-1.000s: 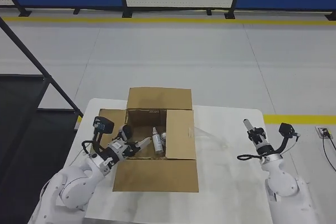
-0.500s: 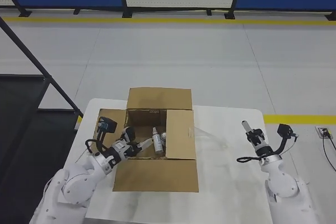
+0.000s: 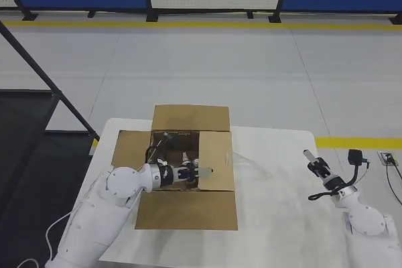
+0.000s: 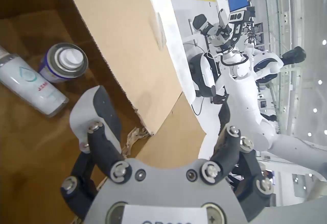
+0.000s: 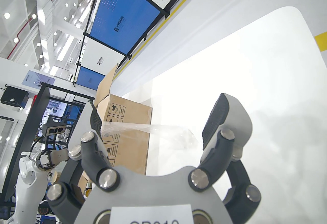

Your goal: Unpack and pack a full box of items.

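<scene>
Barely started on unpacking, with white bottle (image 4: 30, 84) and spray can (image 4: 63, 61) yet to come out of the open box (image 3: 191, 118), left gripper (image 4: 161, 117) in it spread and empty, right gripper (image 5: 158, 117) well apart over the table (image 3: 275, 221), likewise spread.

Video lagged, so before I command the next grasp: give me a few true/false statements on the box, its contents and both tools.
1. The left tool is open and empty at the box. True.
2. The box holds nothing. False: a white bottle and a spray can are inside.
3. The right tool grips the clear plastic bag. False: it is open and empty, and the bag lies apart from it on the table, beside the box.
4. Three of the box's flaps are folded open. True.
</scene>
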